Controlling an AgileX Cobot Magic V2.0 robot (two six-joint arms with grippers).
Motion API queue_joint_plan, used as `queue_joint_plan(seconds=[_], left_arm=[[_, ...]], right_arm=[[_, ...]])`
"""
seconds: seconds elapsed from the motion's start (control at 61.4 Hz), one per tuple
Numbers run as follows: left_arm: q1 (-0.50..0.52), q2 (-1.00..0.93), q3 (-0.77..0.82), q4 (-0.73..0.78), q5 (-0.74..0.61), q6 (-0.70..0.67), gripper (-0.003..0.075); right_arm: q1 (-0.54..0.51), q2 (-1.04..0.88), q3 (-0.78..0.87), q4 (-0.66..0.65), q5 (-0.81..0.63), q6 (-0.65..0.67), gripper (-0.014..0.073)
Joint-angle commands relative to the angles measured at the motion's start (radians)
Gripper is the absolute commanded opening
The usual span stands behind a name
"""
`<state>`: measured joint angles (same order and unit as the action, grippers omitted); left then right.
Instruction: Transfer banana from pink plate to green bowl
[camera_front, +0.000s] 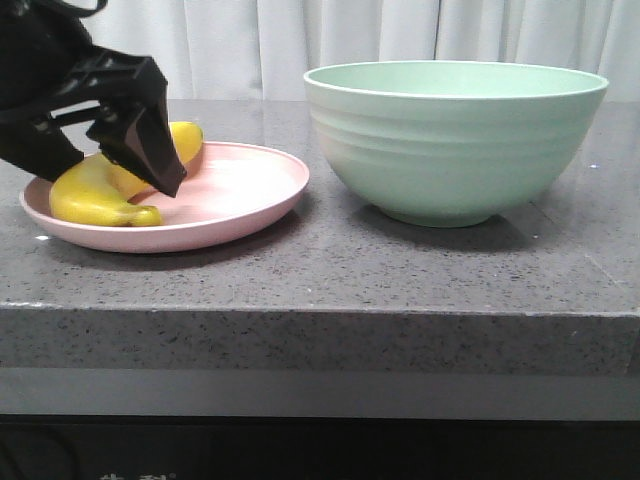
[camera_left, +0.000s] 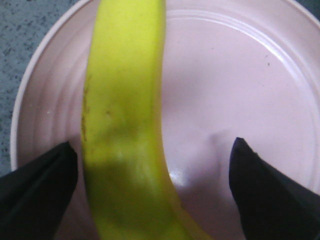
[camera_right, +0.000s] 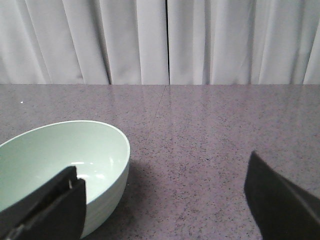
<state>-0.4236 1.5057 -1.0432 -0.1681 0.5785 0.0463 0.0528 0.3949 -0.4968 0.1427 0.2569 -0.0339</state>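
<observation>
A: Start at the left — what is there?

B: The left gripper (camera_front: 118, 150), black and angular, is low over the pink plate (camera_front: 250, 195). Its jaws stand apart, one on each side of the banana (camera_front: 95, 195), and the left wrist view shows bare plate between the yellow skin and the far finger (camera_left: 265, 192); the near finger looks just beside the fruit, though I cannot tell if it touches.

A: And the banana itself?

B: It lies on the plate's left half — smooth, curved, bright yellow, with a faint brown line along one flank.

A: How is the plate placed?

B: It is shallow, matte, pale pink with faint rings and a low rim, and sits on the speckled grey stone tabletop (camera_front: 320, 270), back from the front edge.

A: Moving right?

B: A strip of bare tabletop separates the plate's rim from the green bowl (camera_front: 455, 140); they are near but not touching. The bowl is deep, mint-green and matte, ridged outside, far taller than the plate.

A: The right arm?

B: Only its wrist view shows the right gripper (camera_right: 165, 200), jaws wide apart above the tabletop beside the bowl's rim, white curtains (camera_right: 165, 40) behind.
</observation>
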Motion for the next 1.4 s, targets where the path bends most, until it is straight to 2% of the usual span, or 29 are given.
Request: queue_joint_plan(seconds=[0.0,0.163,0.244,0.602,0.733,0.977,1.237,1.384], left_arm=[[-0.002,-0.023,-0.034,-0.008,-0.052,0.002,0.0596],[-0.002,-0.001,-0.034,-0.008,-0.052,0.002,0.0567],[-0.002,0.007,-0.034,-0.008,-0.052,0.002,0.0521],[-0.002,0.005,-0.054,-0.007,-0.082,0.002,0.0129],[-0.002,-0.014,-0.081,-0.007,-0.073,0.002,0.0021],[-0.026,-0.147,-0.088,-0.011,-0.019,0.002,0.0000],[-0.208,-0.347,-0.016,-0.011,0.004,0.015,0.0000],[-0.335,-0.406,0.004,-0.011,0.004,0.017,0.0000]], right_arm=[[-0.008,0.014,-0.030,-0.008,-0.089,-0.002,0.0652],[-0.008,0.014,-0.030,-0.008,-0.089,-0.002,0.0652],[-0.008,0.014,-0.030,-0.008,-0.089,-0.002,0.0652],[-0.008,0.014,-0.030,-0.008,-0.089,-0.002,0.0652],[-0.008,0.014,-0.030,-0.008,-0.089,-0.002,0.0652],[-0.008,0.024,-0.032,0.012,-0.070,-0.002,0.0652],[0.017,0.145,-0.101,0.338,0.043,-0.004,0.0652],[0.104,0.259,-0.149,0.466,0.091,-0.035,0.0652]])
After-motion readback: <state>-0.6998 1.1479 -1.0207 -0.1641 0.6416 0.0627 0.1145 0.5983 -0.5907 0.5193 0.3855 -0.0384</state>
